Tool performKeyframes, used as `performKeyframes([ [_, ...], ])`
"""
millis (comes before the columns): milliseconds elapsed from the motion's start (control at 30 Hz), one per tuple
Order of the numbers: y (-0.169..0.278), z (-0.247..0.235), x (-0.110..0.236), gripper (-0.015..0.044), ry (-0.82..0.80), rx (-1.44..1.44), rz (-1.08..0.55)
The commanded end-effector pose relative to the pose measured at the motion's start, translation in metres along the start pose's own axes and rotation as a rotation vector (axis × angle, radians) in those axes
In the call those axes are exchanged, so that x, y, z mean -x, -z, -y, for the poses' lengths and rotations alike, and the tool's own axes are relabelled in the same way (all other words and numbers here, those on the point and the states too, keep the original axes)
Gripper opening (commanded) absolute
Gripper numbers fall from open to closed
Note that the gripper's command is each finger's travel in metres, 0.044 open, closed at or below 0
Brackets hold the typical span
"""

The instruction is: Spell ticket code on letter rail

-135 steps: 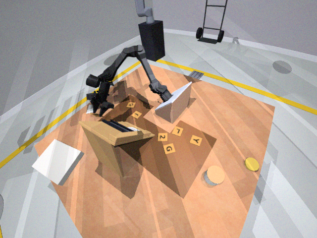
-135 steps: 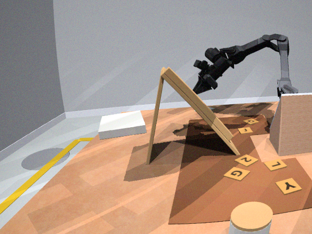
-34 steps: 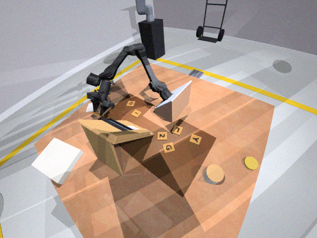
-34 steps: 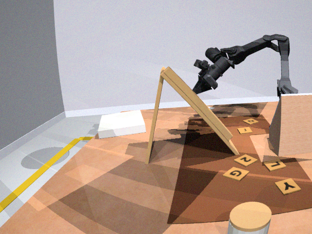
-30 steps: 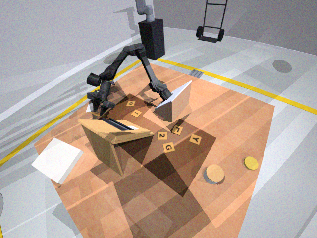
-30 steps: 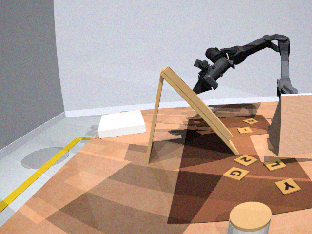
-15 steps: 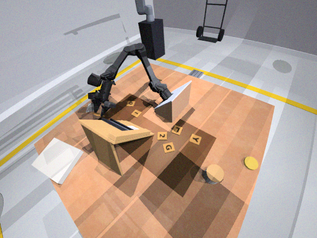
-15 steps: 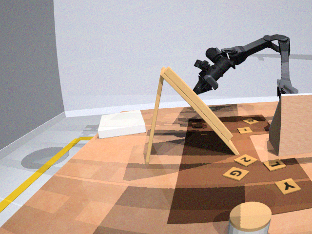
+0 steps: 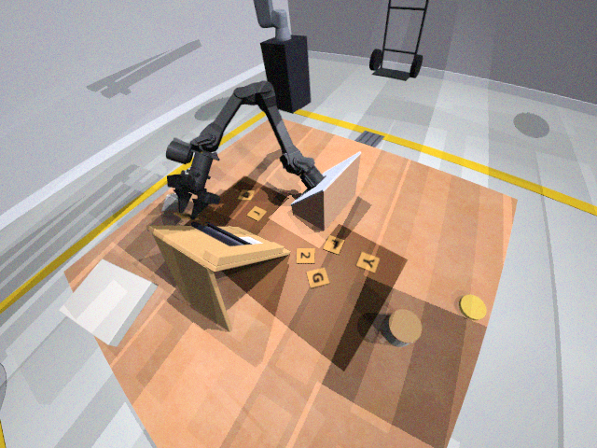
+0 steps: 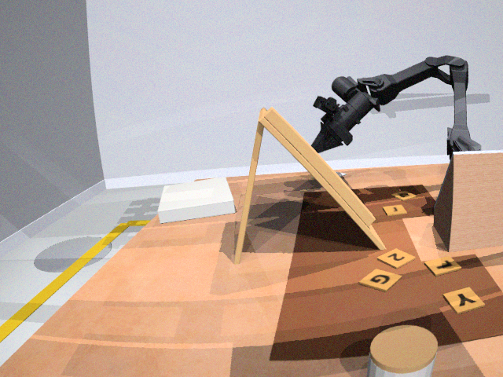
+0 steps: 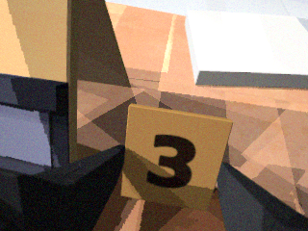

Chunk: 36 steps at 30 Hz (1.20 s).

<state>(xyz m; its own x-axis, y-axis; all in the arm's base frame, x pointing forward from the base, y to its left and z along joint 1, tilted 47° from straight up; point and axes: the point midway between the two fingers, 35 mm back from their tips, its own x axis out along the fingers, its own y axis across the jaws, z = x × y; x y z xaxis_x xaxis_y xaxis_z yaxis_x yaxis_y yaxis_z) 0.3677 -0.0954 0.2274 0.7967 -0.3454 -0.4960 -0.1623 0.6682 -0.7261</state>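
Note:
My gripper (image 9: 190, 206) (image 10: 324, 144) (image 11: 168, 194) is shut on a tan letter tile marked 3 (image 11: 175, 154), held upright. It hangs at the far left end of the sloped wooden board (image 9: 183, 241) (image 10: 321, 166) (image 11: 34, 38), just above the counter. The dark letter rail (image 9: 216, 233) (image 11: 29, 93) runs along the board's face, with a pale strip (image 9: 249, 239) (image 11: 21, 135) in it. Loose tiles lie on the counter: 1 (image 9: 256, 212) (image 10: 394, 210), 2 (image 9: 305, 255) (image 10: 396, 258), G (image 9: 317, 277) (image 10: 380, 279), Y (image 9: 367, 261) (image 10: 463, 299) and two more (image 9: 334, 245) (image 9: 245, 194). The ticket's print cannot be read.
A wedge-shaped stand (image 9: 332, 192) (image 10: 475, 199) rises right of the board, by the arm's base. A white flat box (image 9: 108, 301) (image 10: 196, 199) (image 11: 245, 43) lies left of the board. A lidded can (image 9: 404, 327) (image 10: 402, 350) and a yellow disc (image 9: 472, 306) sit near the counter's right edge.

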Motion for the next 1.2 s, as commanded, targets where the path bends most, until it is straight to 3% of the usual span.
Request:
performKeyframes([
  [0,0.001,-0.003,0.000,0.0000,-0.001,-0.002,-0.003],
  [1167,0.001,-0.021,0.000,0.0000,-0.002,-0.002,-0.003],
])
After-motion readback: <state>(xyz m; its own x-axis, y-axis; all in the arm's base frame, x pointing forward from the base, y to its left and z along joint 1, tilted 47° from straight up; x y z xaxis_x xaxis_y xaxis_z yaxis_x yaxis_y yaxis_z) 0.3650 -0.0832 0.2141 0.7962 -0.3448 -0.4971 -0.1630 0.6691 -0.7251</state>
